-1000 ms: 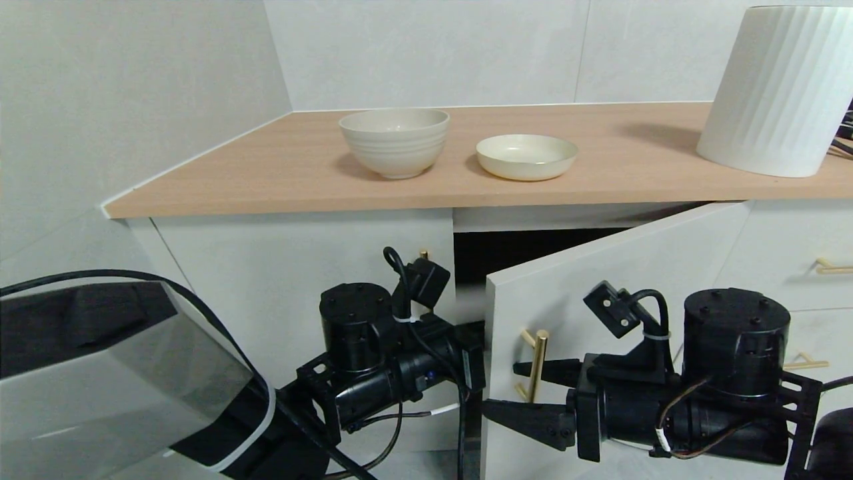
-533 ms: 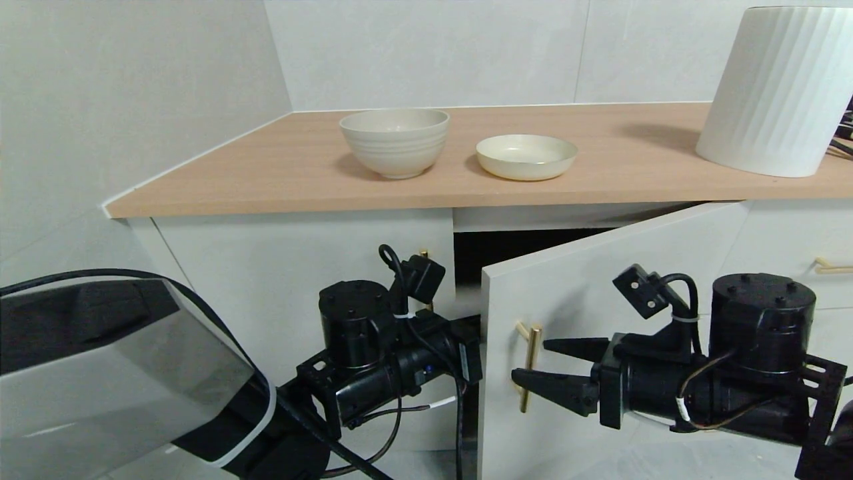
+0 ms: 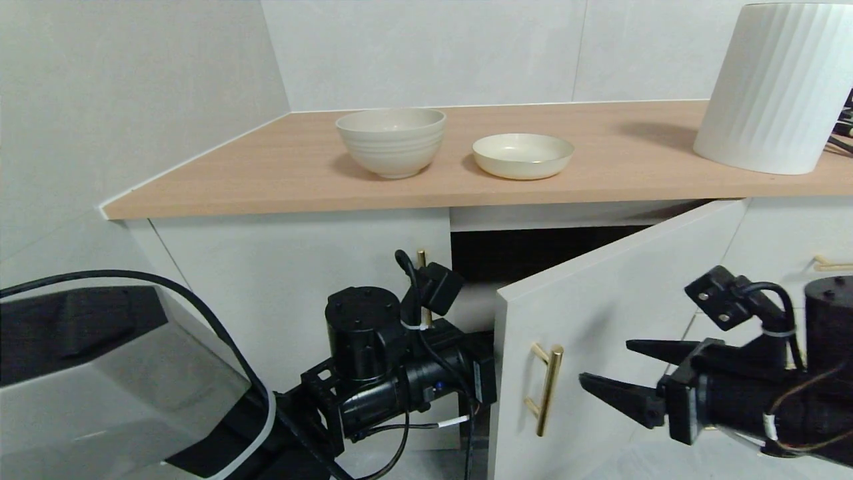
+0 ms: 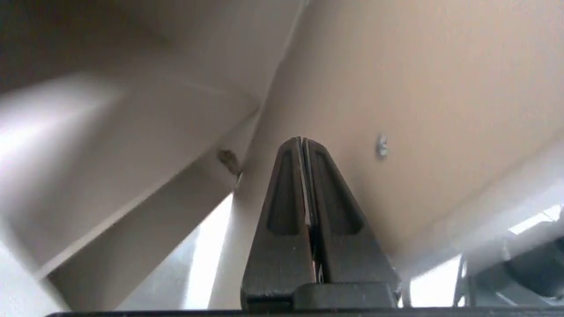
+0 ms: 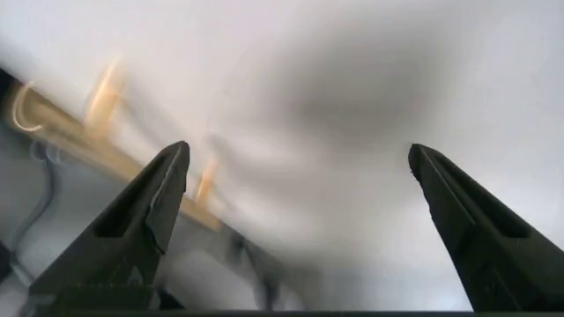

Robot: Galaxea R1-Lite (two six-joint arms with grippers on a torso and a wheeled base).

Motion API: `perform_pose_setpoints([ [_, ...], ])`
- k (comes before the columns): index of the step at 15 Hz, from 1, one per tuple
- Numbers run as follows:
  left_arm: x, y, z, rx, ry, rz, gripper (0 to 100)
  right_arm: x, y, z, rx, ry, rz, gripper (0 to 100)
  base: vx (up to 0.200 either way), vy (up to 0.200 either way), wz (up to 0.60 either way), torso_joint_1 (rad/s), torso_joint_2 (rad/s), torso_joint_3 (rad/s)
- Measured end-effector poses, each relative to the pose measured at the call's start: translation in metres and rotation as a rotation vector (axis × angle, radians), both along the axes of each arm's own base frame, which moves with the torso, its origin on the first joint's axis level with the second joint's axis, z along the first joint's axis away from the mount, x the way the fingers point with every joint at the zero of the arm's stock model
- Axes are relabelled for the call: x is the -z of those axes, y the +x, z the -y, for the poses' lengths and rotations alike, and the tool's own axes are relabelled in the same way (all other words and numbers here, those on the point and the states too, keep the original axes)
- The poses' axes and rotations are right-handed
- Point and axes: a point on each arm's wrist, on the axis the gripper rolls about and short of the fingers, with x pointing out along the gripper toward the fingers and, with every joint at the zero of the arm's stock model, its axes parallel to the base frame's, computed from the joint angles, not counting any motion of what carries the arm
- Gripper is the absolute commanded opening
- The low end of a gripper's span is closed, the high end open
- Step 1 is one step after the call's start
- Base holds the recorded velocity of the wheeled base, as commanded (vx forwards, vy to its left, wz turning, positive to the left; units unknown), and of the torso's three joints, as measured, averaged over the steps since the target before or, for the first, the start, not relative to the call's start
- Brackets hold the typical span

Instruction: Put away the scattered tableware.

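A ribbed cream bowl (image 3: 391, 141) and a shallow cream dish (image 3: 523, 155) stand side by side on the wooden countertop (image 3: 266, 180). Below them a white cabinet door (image 3: 613, 300) with a gold handle (image 3: 548, 389) stands partly open. My right gripper (image 3: 605, 362) is open in front of the door, just right of the handle and apart from it. In the right wrist view the right gripper (image 5: 297, 154) faces the door panel with the blurred handle (image 5: 106, 123) to one side. My left gripper (image 4: 302, 150) is shut on nothing, pointing into the gap at the door's inner edge.
A tall white ribbed container (image 3: 773, 87) stands on the counter at the right. Further cabinet fronts with gold handles (image 3: 833, 263) lie right of the open door. A tiled wall closes the left side. A dark opening (image 3: 533, 250) shows behind the door.
My right gripper has pulled back to the right, off the handle it had straddled. The door now stands a little wider. The left arm has shifted slightly up and to the right.
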Motion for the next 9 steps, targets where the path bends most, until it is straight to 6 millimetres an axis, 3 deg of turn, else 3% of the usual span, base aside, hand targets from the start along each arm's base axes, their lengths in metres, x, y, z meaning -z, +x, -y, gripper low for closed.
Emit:
perform_pose_setpoints([
  [4, -0.001, 0.0, -0.001, -0.011, 0.0, 0.002, 0, -0.02, -0.04, 0.015, -0.104, 0.049, -0.104, 100, 0.0, 0.0, 0.0, 0.0, 0.0, 0.0],
  [9, 0.001, 0.0, -0.002, -0.017, 0.004, -0.002, 0, -0.03, -0.056, 0.023, -0.146, 0.108, -0.07, 100, 0.0, 0.0, 0.0, 0.0, 0.0, 0.0],
])
